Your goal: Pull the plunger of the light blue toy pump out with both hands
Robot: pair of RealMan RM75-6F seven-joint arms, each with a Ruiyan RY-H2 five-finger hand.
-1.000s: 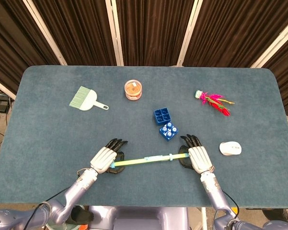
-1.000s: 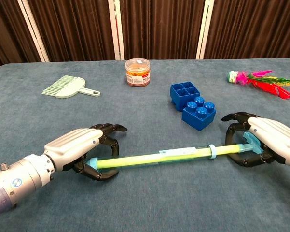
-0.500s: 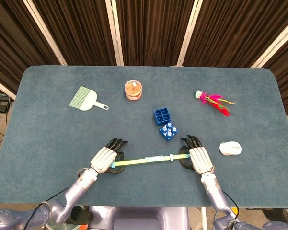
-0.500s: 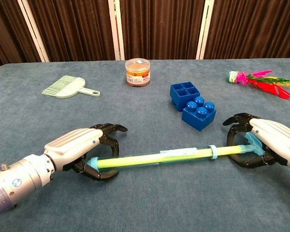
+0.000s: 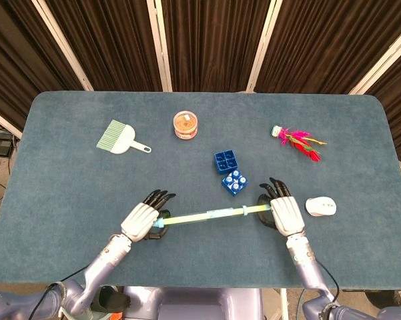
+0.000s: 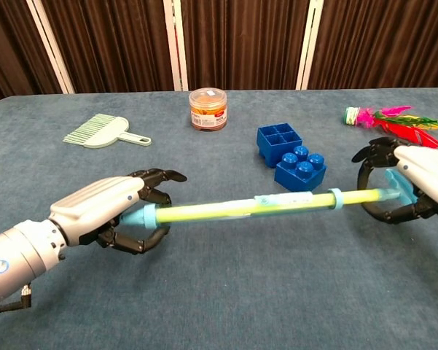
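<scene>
The light blue toy pump (image 5: 207, 215) (image 6: 240, 209) is a clear tube with a yellow-green rod inside and light blue end pieces. It hangs nearly level above the table's near side. My left hand (image 5: 141, 220) (image 6: 106, 211) grips its light blue left end. My right hand (image 5: 285, 215) (image 6: 415, 186) holds the plunger handle at the right end. A short stretch of yellow-green rod shows between the tube's light blue ring (image 6: 334, 198) and my right hand.
Two blue bricks (image 5: 230, 172) (image 6: 291, 159) lie just beyond the pump. A white mouse-like object (image 5: 320, 206) sits right of my right hand. Farther back are a green brush (image 5: 118, 137) (image 6: 102, 132), a small jar (image 5: 185, 125) (image 6: 208, 109) and a pink feathered shuttlecock (image 5: 295, 141) (image 6: 390, 120).
Both hands have risen with the pump, which lay on the table before. The pump and my right hand have shifted to the right, closer to the white object.
</scene>
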